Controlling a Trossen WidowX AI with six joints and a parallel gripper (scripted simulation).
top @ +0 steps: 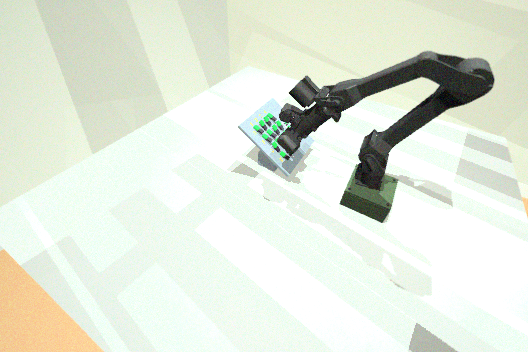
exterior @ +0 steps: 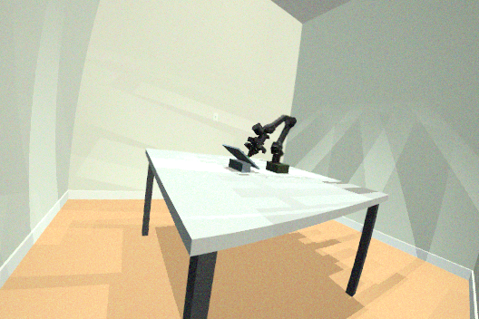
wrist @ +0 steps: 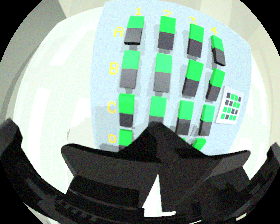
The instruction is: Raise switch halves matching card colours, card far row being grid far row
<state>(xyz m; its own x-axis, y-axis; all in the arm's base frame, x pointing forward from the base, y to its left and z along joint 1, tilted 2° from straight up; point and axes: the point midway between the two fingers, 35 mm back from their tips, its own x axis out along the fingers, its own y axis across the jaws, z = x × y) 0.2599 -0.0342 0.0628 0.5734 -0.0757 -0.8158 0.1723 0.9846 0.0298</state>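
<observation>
The tilted light-blue panel carries green and dark grey switches in rows A to D and columns 1 to 4. In the wrist view, switch A1 and switch A4 show a thick black edge at their nearer dark end. Switch C2 is just beyond my fingertips. Switch D1 and switch D4 show partly; D2 and D3 are mostly or fully hidden. The card lies right of the grid, its squares small and blurred. My gripper is shut and empty, low over the panel; contact cannot be told.
The panel rests on a dark block on the white table. The arm's green base stands to the right of the panel. The arm hides part of the panel in the top view.
</observation>
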